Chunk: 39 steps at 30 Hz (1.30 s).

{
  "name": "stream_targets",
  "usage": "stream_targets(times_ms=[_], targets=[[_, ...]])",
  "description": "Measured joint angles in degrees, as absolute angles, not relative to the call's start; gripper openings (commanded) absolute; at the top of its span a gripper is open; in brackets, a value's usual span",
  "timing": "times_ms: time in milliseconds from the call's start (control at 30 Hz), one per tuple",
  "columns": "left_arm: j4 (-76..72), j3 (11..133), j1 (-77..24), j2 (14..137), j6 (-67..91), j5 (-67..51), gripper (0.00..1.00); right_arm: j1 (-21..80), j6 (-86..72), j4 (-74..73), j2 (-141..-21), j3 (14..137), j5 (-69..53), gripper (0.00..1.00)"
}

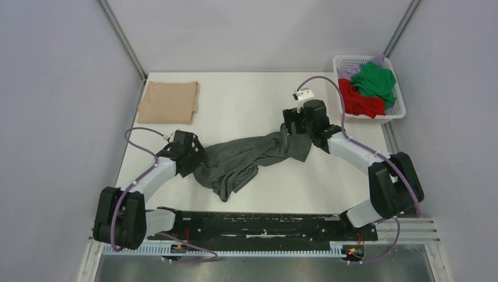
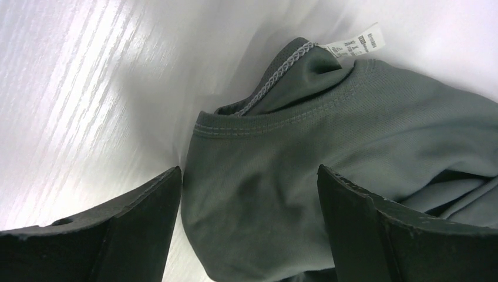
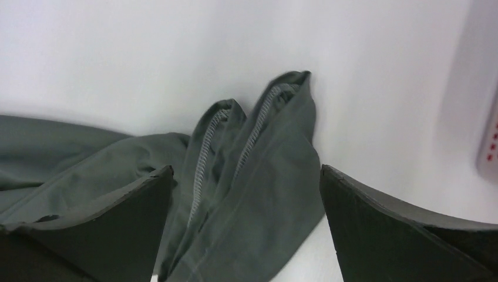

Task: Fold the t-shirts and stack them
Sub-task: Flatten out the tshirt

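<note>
White tabletop [image 1: 252, 94] runs open ahead of both sets of fingers, though each arm hides an end of the dark grey t-shirt [image 1: 246, 158] bunched between them. The left gripper [image 2: 248, 171] stands spread around the collar [image 2: 276, 120], and the right gripper [image 3: 246, 170] is spread too, with a doubled hem [image 3: 258, 129] between its fingers, seemingly unpinched. Beyond the right fingers a white basket [image 1: 352, 58] holds a green t-shirt [image 1: 376, 81], a red t-shirt [image 1: 361, 103] and a lilac t-shirt [image 1: 350, 71]; a folded beige t-shirt [image 1: 169, 101] lies beyond the left ones.
</note>
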State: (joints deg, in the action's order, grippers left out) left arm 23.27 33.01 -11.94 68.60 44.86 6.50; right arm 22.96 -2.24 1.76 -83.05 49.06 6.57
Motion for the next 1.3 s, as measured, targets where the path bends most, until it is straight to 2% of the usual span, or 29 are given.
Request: stream_targets(times_ms=[100, 167, 367, 533, 733, 933, 1033, 1200, 1233, 1300], targets=[[21.65, 33.04, -11.90, 71.29, 44.84, 6.00, 0.81, 24.62, -1.78, 1.39, -89.12, 54.08, 6.50, 0.92], [20.56, 33.58, -11.86, 72.31, 44.84, 5.82, 0.72, 25.76, -1.02, 0.99, -92.84, 57.36, 6.46, 0.87], [17.98, 34.39, -11.66, 75.33, 44.49, 5.85, 0.36, 27.79, 0.16, -1.96, -100.25, 63.99, 5.61, 0.72], [17.50, 34.39, -11.64, 75.50, 44.27, 5.85, 0.03, 27.86, 0.23, -4.78, -106.32, 69.25, 4.51, 0.68], [17.26, 34.39, -11.64, 75.50, 44.25, 5.89, 0.02, 27.86, 0.80, -8.69, -113.45, 75.55, 6.59, 0.67], [17.41, 34.39, -11.64, 75.09, 44.23, 5.96, 0.02, 27.66, 1.37, -10.50, -115.92, 76.42, 11.22, 0.66], [17.47, 34.39, -11.64, 74.22, 44.23, 6.15, 0.02, 27.27, 1.26, -10.46, -116.29, 76.60, 12.23, 0.53], [17.56, 34.39, -11.64, 72.93, 44.23, 6.85, 0.02, 26.44, 0.73, -10.74, -116.29, 76.23, 12.53, 0.07], [17.56, 34.39, -11.64, 72.71, 44.23, 6.92, 0.02, 26.37, 0.60, -10.44, -116.22, 75.88, 12.36, 0.01], [17.61, 34.41, -11.64, 72.38, 44.23, 7.03, 0.02, 26.22, 0.36, -9.74, -115.66, 74.89, 12.14, 0.00]])
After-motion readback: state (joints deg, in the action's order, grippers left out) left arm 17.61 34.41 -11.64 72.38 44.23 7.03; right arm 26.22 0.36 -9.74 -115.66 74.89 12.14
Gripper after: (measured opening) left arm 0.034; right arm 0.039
